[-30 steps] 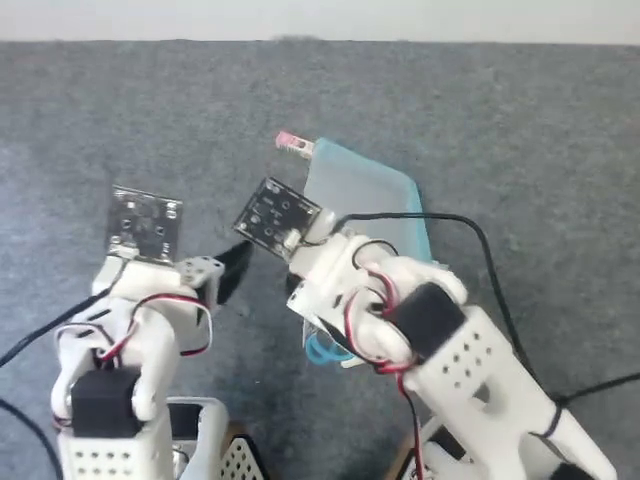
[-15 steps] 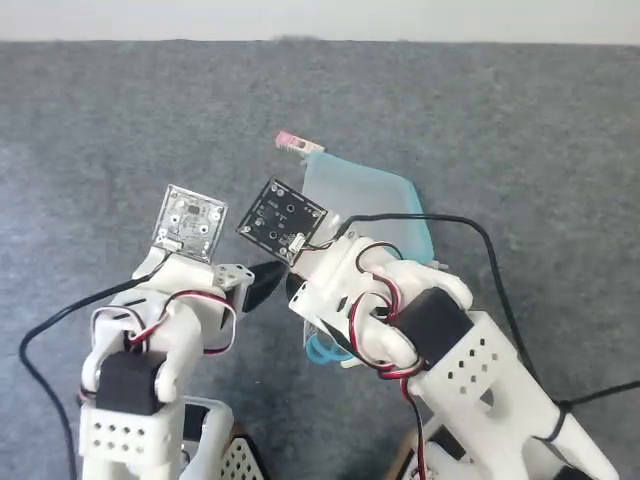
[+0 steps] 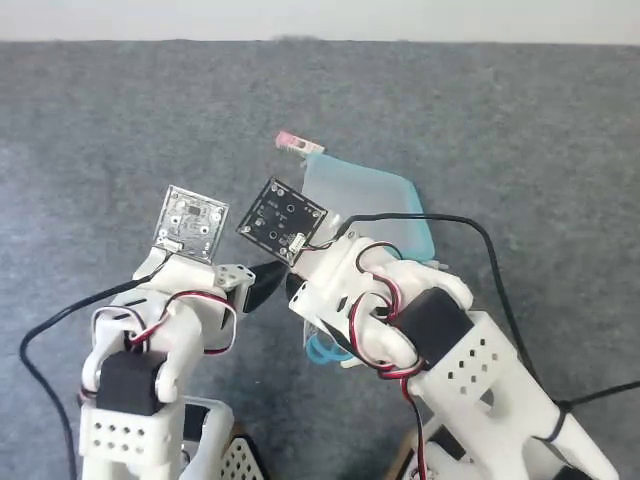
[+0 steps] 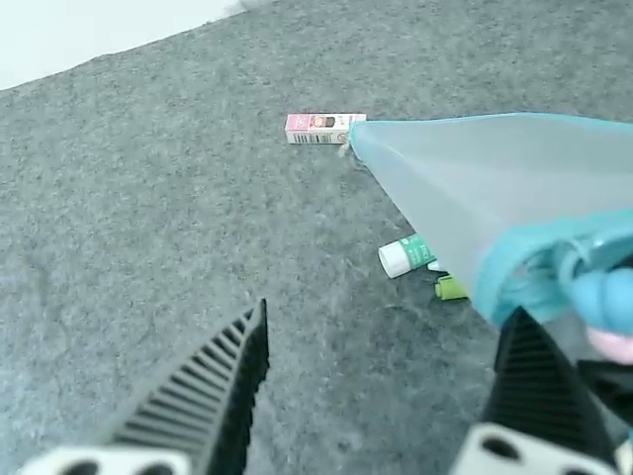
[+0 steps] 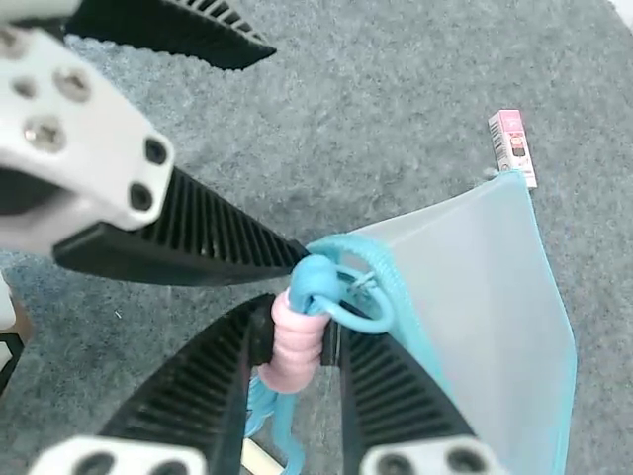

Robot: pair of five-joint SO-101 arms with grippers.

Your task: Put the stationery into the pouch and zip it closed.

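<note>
The translucent blue pouch [image 3: 372, 198] is held up off the grey mat, its zip end near the arms. My right gripper [image 5: 297, 319] is shut on the pink and blue zipper pull [image 5: 300, 336], and in the high view the blue loop [image 3: 323, 350] shows under that arm. My left gripper [image 4: 386, 312] is open close beside the pouch [image 4: 495, 188], one black finger [image 5: 188, 237] reaching the pouch's zip corner. A pink eraser box [image 4: 322, 129] lies past the pouch's far corner. A green and white tube [image 4: 406, 255] and a yellow-green piece [image 4: 450, 287] lie on the mat under the pouch.
Grey mat [image 3: 120, 120] covers the table, with open room to the left and the far side. The right arm's black cable [image 3: 480, 235] loops over the pouch's right side. A pale wall edge runs along the back.
My left arm swung right toward the pouch and the right gripper, then stopped. The pouch and the right arm have stayed where they were.
</note>
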